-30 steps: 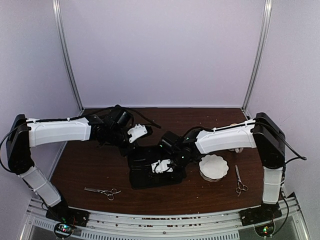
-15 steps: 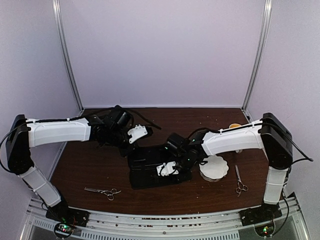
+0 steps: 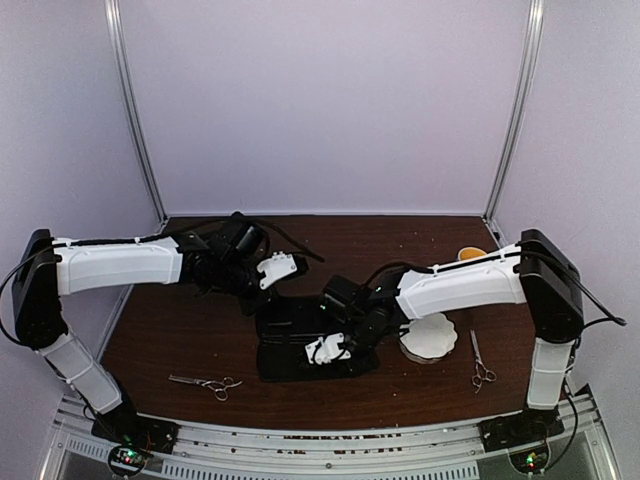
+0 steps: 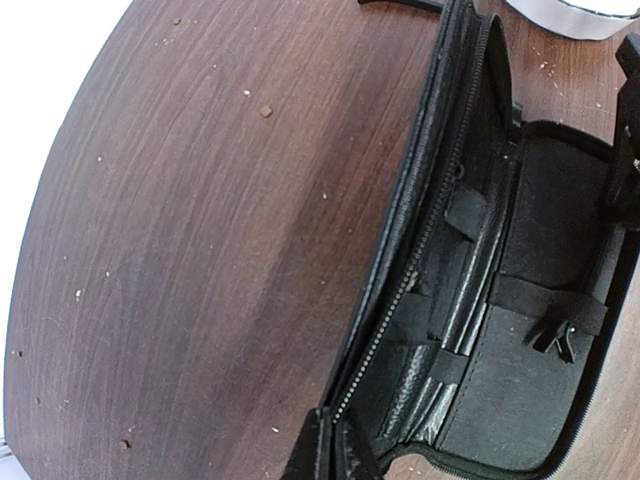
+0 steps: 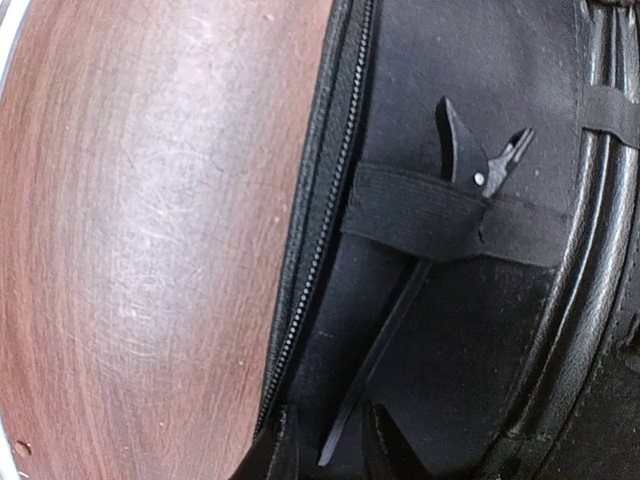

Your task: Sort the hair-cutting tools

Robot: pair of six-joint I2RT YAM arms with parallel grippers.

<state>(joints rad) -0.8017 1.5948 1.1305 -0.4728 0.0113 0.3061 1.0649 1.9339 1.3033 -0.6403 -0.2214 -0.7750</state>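
The black zip case (image 3: 300, 325) lies open at mid-table. My left gripper (image 3: 275, 268) is shut on the case's far zipper edge (image 4: 420, 250), fingers pinched together (image 4: 335, 455). My right gripper (image 3: 325, 348) hovers low over the case's near half. In the right wrist view a thin black clip (image 5: 455, 160) is tucked under an elastic band (image 5: 410, 215). Its slim tail runs down between my parted right fingers (image 5: 330, 455). The same clip shows under a band in the left wrist view (image 4: 558, 338). One silver scissors (image 3: 205, 383) lies front left, the other (image 3: 481, 362) front right.
A white scalloped bowl (image 3: 428, 335) stands right of the case, close to my right arm. A small orange object (image 3: 470, 253) sits at the back right. Metal frame posts stand at the back corners.
My right gripper has shifted left and nearer over the case's front half. The left arm and both scissors have stayed put.
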